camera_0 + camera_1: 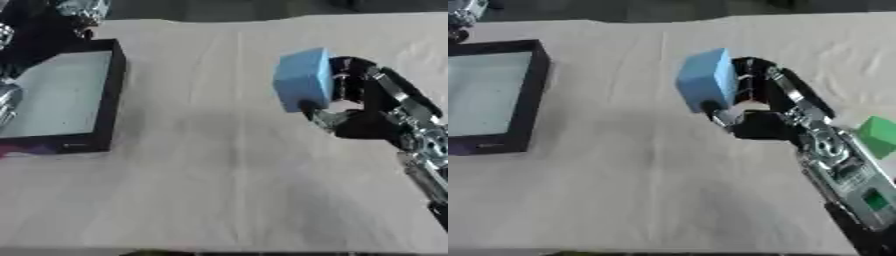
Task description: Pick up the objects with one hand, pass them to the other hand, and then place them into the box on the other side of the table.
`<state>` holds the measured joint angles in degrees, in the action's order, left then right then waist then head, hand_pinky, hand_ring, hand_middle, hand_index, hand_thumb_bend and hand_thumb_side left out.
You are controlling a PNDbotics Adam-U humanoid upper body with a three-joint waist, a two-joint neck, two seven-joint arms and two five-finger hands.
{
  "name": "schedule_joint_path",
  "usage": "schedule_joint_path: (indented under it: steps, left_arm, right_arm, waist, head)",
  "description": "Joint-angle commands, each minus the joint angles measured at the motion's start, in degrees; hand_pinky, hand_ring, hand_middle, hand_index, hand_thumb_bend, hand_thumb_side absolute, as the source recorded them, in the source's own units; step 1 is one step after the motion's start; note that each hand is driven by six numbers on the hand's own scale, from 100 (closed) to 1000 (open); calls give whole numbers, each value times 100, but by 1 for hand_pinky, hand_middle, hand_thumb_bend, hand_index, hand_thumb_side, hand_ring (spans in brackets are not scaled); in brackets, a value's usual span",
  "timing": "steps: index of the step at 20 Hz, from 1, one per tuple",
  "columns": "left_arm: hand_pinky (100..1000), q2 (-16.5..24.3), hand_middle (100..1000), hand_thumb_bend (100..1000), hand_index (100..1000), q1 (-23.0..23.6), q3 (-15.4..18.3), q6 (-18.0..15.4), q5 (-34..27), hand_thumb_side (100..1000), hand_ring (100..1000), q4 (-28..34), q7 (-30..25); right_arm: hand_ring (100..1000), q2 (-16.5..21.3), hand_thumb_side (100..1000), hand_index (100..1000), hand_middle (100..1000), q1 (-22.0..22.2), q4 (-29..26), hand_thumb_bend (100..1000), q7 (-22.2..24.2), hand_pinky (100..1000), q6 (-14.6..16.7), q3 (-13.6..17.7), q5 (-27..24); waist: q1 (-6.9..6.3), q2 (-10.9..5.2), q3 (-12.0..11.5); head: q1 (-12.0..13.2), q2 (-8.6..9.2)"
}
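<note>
Bare cloth-covered table (219,165) between right hand (367,115) and box (109,100); green block (878,134) beside the wrist.

Box (531,95) left — block (707,77) right

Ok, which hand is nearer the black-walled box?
Left. The left hand sits just past the black-walled box; the right hand holds the blue foam block across the table.
</note>
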<state>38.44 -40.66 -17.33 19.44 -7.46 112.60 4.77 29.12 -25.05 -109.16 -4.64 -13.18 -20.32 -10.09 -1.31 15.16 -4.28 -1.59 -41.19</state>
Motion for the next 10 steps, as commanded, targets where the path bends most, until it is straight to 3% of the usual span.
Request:
schedule_joint_path:
  steps: [1, 10]
  left_arm:
    - [668, 224, 704, 119, 733, -211, -78, 112, 4, 437, 763, 131, -238]
    - [677, 92, 703, 132, 737, -676, -434, 517, 160, 442, 760, 153, -925]
  right_arm:
    - [615, -47, 100, 596, 538, -168, 84, 100, 102, 634, 285, -122, 37]
    - [615, -346, 100, 598, 540, -426, 559, 100, 245, 636, 786, -568, 308]
  waist:
    - [15, -152, 7]
    - [10, -192, -19]
  head:
    - [36, -31]
    - [54, -60]
